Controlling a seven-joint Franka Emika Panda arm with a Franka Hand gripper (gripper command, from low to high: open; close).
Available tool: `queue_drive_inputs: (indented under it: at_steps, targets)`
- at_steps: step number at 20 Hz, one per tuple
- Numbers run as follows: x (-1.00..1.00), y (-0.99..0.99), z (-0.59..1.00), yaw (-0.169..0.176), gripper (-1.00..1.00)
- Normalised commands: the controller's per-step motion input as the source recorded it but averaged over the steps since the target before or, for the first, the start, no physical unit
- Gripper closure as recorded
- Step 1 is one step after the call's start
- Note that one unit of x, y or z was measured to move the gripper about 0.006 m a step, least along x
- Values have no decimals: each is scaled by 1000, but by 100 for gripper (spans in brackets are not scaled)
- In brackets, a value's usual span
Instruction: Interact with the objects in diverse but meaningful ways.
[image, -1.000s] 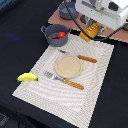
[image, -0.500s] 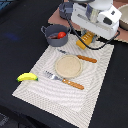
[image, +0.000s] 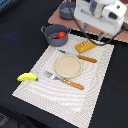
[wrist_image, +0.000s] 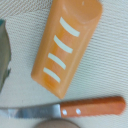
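Note:
The golden-yellow ridged bread loaf (image: 85, 46) lies on the striped placemat (image: 95, 80); it fills the wrist view (wrist_image: 65, 47), and no fingers touch it. My gripper (image: 102, 34) hangs just above and to the exterior view's right of the loaf; its jaws are too blurred to read. The red tomato (image: 61, 35) sits inside a round grey pot (image: 50, 31). The yellow banana (image: 27, 77) lies at the mat's edge on the exterior view's left. The sausage stick is in the pot with the tomato.
A tan round plate (image: 68, 66) sits mid-mat. An orange-handled knife (image: 87, 59) lies beside it, also in the wrist view (wrist_image: 90, 107), and an orange-handled fork (image: 66, 80) lies below it. A second grey pot (image: 66, 9) stands at the back.
The bread loaf has come down from under the arm towards the plate and now rests on the mat. The arm has shifted slightly downwards.

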Motion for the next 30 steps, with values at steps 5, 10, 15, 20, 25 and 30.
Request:
queue_drive_inputs:
  at_steps: [5,10,15,20,25,30]
  targets:
    - [14,-634,745,-2,-100]
    - [-397,-751,99,-6,-100]
    - [-634,-545,-128,-80,-100]
    - [-561,-320,-100,-218,-100]
    - [-876,-320,-200,-111,-100]
    - [-1000,-143,-196,-47,-100]
